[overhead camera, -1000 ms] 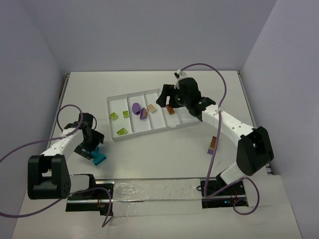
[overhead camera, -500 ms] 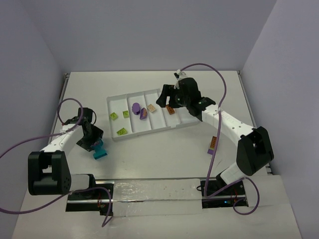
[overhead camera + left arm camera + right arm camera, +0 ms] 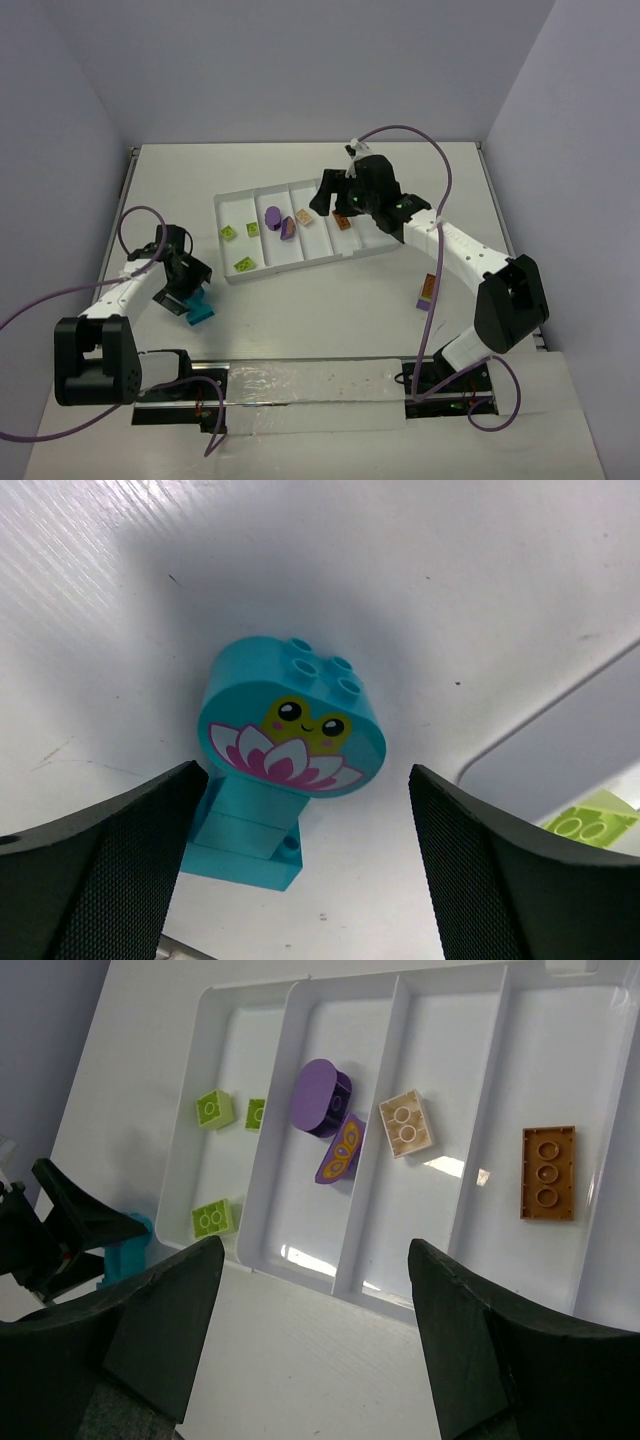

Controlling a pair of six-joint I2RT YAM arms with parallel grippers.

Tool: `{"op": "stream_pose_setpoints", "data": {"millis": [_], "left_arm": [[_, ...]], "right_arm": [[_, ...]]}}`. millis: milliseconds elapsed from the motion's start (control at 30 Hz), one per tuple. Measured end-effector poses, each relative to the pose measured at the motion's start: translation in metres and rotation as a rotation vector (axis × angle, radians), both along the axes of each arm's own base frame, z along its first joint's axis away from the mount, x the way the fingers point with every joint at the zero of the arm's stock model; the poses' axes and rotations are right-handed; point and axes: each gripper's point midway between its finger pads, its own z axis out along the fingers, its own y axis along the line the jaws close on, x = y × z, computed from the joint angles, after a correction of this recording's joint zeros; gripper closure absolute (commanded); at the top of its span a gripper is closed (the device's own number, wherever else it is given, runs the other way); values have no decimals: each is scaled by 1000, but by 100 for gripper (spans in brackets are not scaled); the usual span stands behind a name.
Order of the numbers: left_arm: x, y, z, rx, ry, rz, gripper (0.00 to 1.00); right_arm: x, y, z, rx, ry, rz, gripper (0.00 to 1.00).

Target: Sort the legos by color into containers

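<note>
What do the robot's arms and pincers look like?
Both the left arm and right arm are white tubes with chunky black joints, each trailing a looping purple cable. The left pincer and right pincer have broad black fingers, finely dotted on the left one.

The top external view looks steeply down from above the near edge of the white worktop [image 3: 330,320], far enough back to take in all of it. The left wrist view faces down, very close over the teal rounded plastic brick with a frog face [image 3: 292,730]. The right wrist view looks down from higher over the white plastic tray of long compartments [image 3: 450,1050] (its corner also shows in the left wrist view).
</note>
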Motion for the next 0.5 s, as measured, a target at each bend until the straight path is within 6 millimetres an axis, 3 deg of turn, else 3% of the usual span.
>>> {"op": "stream_pose_setpoints", "data": {"millis": [300,500], "left_arm": [[0,-7,0,-41,-20,-11,27],[-4,-10,-1,-48,-28,-11,44]], "right_arm": [[-2,6,0,-2,-1,11,18],[-4,10,3,0,-6,20,18]]}}
